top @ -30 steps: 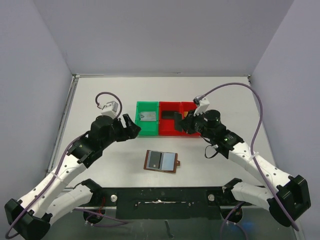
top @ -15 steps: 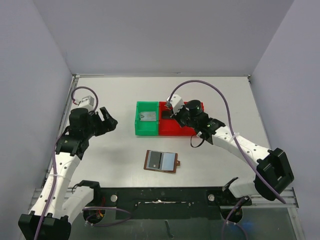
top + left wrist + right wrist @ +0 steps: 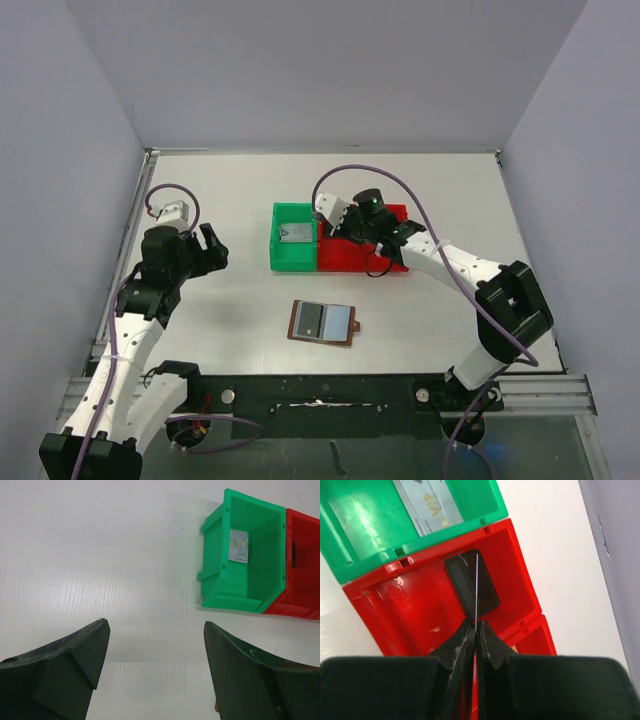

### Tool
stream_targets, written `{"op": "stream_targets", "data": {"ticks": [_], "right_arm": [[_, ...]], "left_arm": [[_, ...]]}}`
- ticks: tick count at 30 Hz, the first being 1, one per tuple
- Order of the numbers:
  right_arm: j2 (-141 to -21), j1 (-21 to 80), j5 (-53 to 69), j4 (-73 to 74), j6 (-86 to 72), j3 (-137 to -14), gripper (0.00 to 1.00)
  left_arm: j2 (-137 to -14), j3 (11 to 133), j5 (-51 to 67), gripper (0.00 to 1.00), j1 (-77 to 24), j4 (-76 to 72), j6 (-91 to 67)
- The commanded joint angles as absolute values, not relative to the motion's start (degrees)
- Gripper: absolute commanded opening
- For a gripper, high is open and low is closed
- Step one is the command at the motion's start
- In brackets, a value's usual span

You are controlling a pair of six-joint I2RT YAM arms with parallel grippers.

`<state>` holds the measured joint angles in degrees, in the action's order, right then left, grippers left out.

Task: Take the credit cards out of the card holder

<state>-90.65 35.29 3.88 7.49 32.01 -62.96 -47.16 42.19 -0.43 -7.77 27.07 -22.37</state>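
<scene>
- White tabletop [image 3: 230, 190] carries everything here, both arms reaching in from its near edge.
- Left gripper [image 3: 155, 624] hangs over the tabletop on the left, well apart from the bins; its fingers stand wide, and only bare tabletop shows between them.
- Right gripper [image 3: 476, 626] sits over the red bin, its fingers pinched tight on a thin flat card seen edge-on [image 3: 477, 587]. The held card's colour cannot be told from this angle.
- Red rectangular plastic bin [image 3: 345, 262] stands at mid-table, touching the green one on its left side.
- Green rectangular plastic bin [image 3: 294, 262] sits side by side with it, nearer the left arm.
- Small brown leather bifold card holder [image 3: 323, 322] lies open and flat on the tabletop, nearer the arm bases than the bins, apart from both grippers.
- Silver-grey rectangular card printed "VIP" [image 3: 427, 505] lies flat inside the green bin.
- Black rectangular card [image 3: 465, 582] lies on the red bin's floor, right under the held card.
- Dark card [image 3: 310, 320] shows on the card holder's left panel; the right panel shows pale blue-grey.
</scene>
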Motion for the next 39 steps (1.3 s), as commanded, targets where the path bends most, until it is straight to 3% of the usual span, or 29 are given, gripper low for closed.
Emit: {"op": "stream_targets", "data": {"ticks": [1, 19, 39], "right_arm": [[-93.03, 34.42, 3.30, 7.39, 37.42, -66.80, 0.00], [-110.64, 34.07, -3.34, 14.97, 50.35, -82.13, 0.01], [-115.94, 33.57, -3.62, 11.42, 52.65, -81.87, 0.09]], "left_arm": [[-47.23, 42.84, -0.40, 0.75, -7.56, 22.59, -20.67], [-46.71, 42.63, -0.76, 0.75, -7.56, 22.48, -20.45], [-47.66, 42.66, -1.11, 0.75, -7.56, 22.06, -19.95]]}}
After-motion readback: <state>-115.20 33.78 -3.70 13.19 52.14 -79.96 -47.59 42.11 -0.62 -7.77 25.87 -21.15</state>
